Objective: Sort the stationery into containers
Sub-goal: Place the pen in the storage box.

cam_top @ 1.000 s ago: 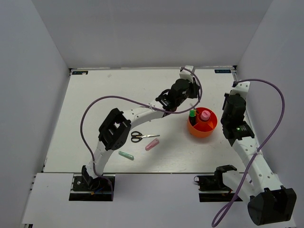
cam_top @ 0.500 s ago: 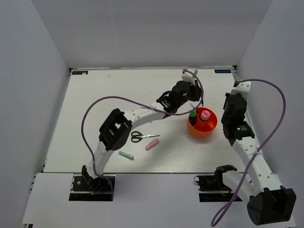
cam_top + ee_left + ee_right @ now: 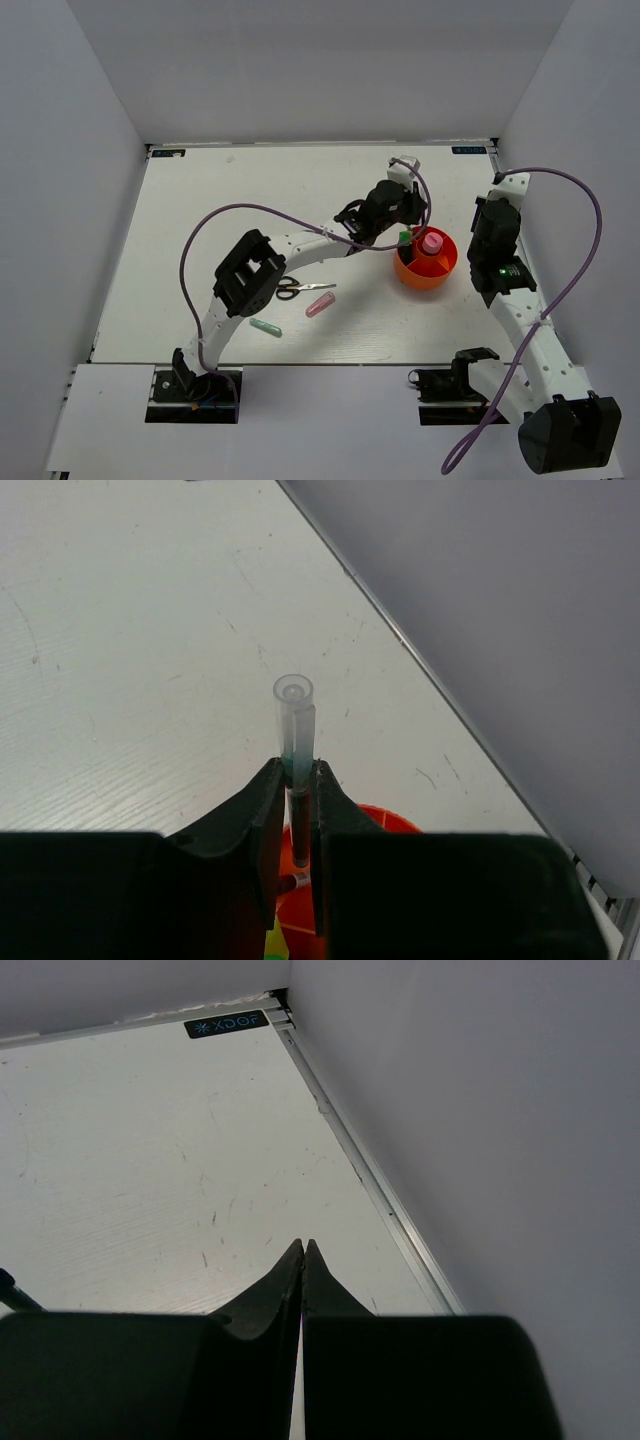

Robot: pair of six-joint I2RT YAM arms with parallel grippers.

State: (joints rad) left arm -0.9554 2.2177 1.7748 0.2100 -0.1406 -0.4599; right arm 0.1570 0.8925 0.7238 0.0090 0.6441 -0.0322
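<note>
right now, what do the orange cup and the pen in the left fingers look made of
Orange cup: probably plastic, going by its bright, even colour and smooth wall. Pen: probably clear plastic; the cap is see-through, and a dark core shows between the left fingers.

I see a white counter (image 3: 200, 220) with small dark scuffs (image 3: 213, 1218), closed in by plain grey walls (image 3: 300, 70). A black label (image 3: 226, 1025) lies at its far right corner, and a second label (image 3: 170, 153) at the far left.
</note>
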